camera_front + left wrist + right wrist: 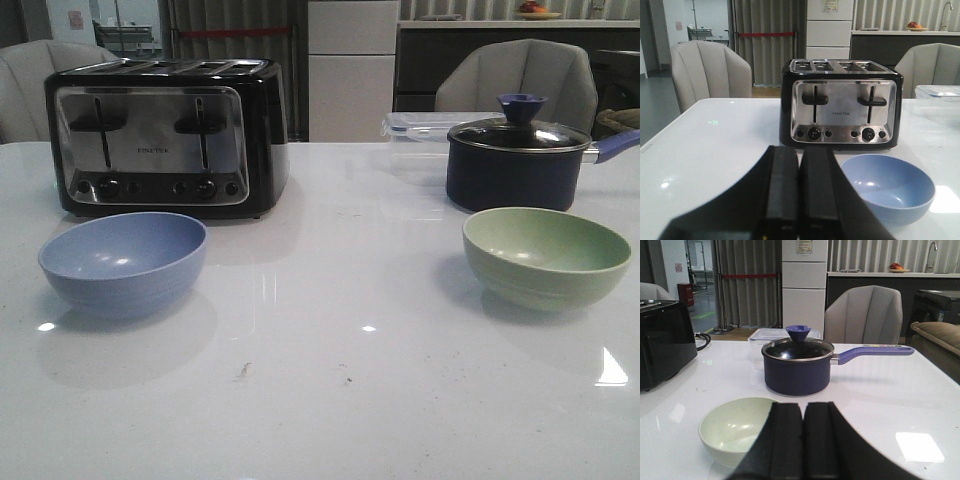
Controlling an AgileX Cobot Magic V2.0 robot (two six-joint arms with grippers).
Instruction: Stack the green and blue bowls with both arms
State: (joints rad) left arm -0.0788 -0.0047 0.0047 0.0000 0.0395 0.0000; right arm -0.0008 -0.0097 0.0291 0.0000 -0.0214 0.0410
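Observation:
The periwinkle blue bowl (123, 262) stands empty and upright on the white table at the left front, in front of the toaster. The pale green bowl (545, 256) stands empty and upright at the right, in front of the navy pot. Neither arm shows in the front view. In the left wrist view my left gripper (799, 155) is shut and empty, held short of and to the side of the blue bowl (888, 187). In the right wrist view my right gripper (803, 407) is shut and empty, beside the green bowl (733, 429), whose near side it partly hides.
A black and chrome four-slot toaster (165, 135) stands at the back left. A dark navy pot with glass lid (515, 155) and long handle (875, 351) stands back right, with a clear plastic container (420, 126) behind it. Grey chairs stand beyond the table's far edge.

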